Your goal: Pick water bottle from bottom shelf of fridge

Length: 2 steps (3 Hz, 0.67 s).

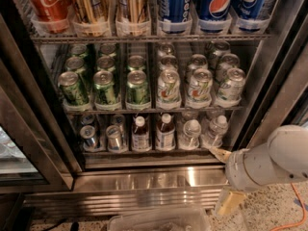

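Note:
The fridge (144, 177) stands open with dark wire shelves. The bottom shelf (144, 151) holds small silver cans (89, 137) at left, two brown drink bottles (165, 133) in the middle and clear water bottles with white caps at right. The nearest water bottle (215, 131) is rightmost, with another (190, 134) beside it. My gripper (224, 177) is at the lower right, in front of the steel base and just below and right of the rightmost water bottle. Its beige fingers (219, 153) are spread apart and hold nothing.
Green and white cans (168, 88) fill the middle tier; cola and Pepsi cans (214, 6) line the top tier. The fridge's right frame (269, 81) is next to my arm. A clear plastic bin (159, 221) sits on the floor in front. An orange cable (293, 211) lies at right.

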Each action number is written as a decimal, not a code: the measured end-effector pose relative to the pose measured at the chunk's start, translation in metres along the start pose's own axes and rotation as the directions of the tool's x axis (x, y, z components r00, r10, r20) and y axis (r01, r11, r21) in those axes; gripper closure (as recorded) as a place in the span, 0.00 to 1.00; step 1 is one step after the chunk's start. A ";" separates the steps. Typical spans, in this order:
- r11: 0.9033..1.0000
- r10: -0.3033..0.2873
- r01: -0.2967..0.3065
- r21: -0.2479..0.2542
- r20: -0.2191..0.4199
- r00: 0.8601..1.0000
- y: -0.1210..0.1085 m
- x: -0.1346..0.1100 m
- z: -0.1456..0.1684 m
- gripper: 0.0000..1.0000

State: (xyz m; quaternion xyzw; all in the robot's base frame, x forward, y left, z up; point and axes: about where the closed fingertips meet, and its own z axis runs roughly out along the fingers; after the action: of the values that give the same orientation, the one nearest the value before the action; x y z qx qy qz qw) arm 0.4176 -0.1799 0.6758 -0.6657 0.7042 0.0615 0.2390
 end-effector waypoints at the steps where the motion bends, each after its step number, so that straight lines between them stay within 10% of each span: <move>1: 0.999 -0.029 0.028 0.022 0.072 0.997 0.000 -0.003 0.030 0.00; 2: 0.999 -0.034 0.032 0.014 0.129 0.991 0.004 0.002 0.057 0.00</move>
State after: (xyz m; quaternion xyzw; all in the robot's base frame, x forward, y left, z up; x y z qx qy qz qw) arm 0.4277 -0.1581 0.6241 -0.6704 0.6766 0.0962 0.2892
